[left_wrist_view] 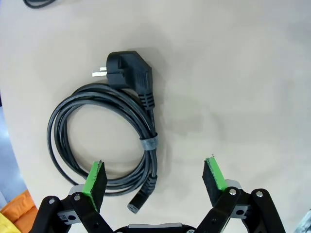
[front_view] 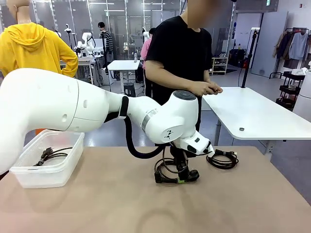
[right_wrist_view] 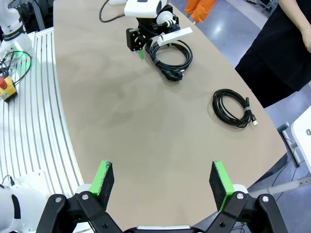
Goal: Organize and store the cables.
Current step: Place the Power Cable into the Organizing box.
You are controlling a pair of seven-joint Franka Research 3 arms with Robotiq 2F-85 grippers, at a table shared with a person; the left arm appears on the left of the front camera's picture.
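One cable (front_view: 48, 154) lies in the bin (front_view: 29, 177); two remain on the desk (front_view: 121, 204). Left pincer (left_wrist_view: 155, 174), fingers apart, hangs over the power cord (left_wrist_view: 148, 143), with the thinner coil (front_view: 222, 160) near its right side. Right pincer (right_wrist_view: 163, 179) is apart and empty.

1. Front view: the left arm (front_view: 160, 121) hides much of the coiled cable (front_view: 165, 180) beneath it.
2. Left wrist view: the top edge cuts off a second cable (left_wrist_view: 38, 4).
3. A third cable (front_view: 48, 154) lies in the box (front_view: 46, 177); its ends are too small to tell.

One plug cable (left_wrist_view: 149, 143) and one thinner cable (right_wrist_view: 217, 106) are lying on the one desk (front_view: 97, 204), making two there. One clear bin (front_view: 34, 177) is holding what seems a single further cable (front_view: 46, 154), its strands tangling.
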